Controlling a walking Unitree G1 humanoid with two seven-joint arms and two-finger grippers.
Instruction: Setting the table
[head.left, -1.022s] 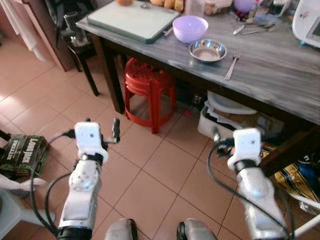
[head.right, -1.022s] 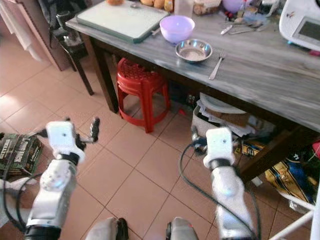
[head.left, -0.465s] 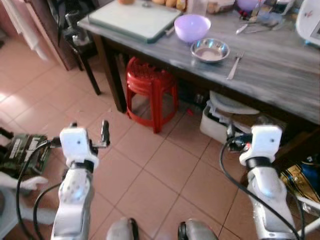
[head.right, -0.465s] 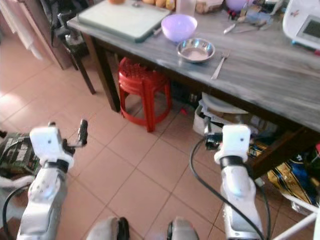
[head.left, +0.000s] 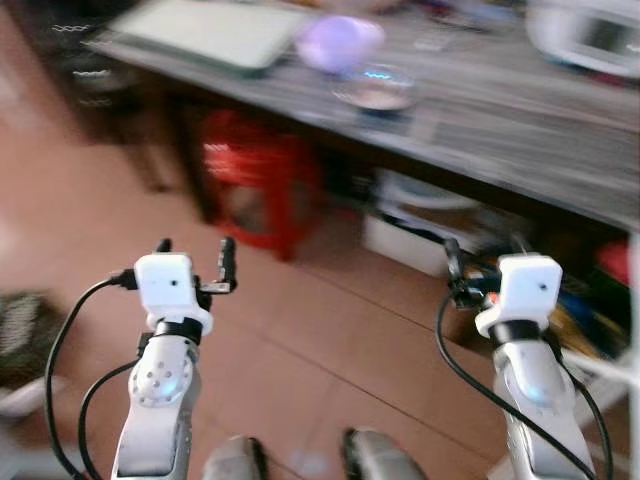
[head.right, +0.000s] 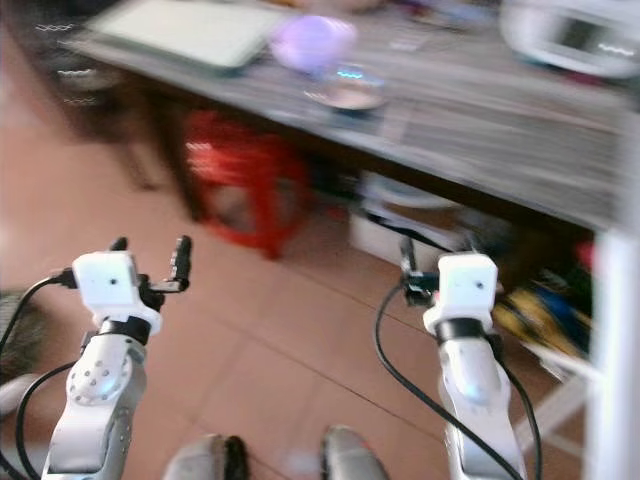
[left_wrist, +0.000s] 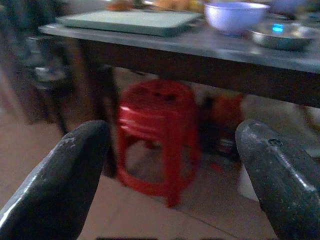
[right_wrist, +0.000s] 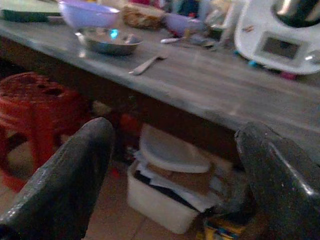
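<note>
My left claw (head.left: 193, 258) is raised in front of me over the floor (head.left: 330, 330), fingers spread wide, nothing betw. them, touching nothing. My right claw (head.left: 478, 265) is raised likewise, fingers wide apart per the wrist view, empty; it sits just short of the table (right_wrist: 210, 85) edge, above the white bin (right_wrist: 165, 192) stored under it. Head views are blurred. Table: long, grey wood-grain top, dark frame, ahead of both claws. On it, from my left: a pale green cutting board (left_wrist: 130, 21) at the left end, then a purple bowl (left_wrist: 235, 15), then a steel bowl (right_wrist: 106, 41) just beside it, then a fork (right_wrist: 146, 64) lying flat near the steel bowl, apart from it. Further right a white appliance (right_wrist: 277, 32) w/ a small screen stands at the back; misc. clutter behind the bowls, not identifiable. Under the table, below the bowls: a red plastic stool (left_wrist: 157, 132); right of it the white bin w/ a lid and papers. Floor: reddish-brown tiles. My feet (head.left: 300, 462) show at the lower edge.
</note>
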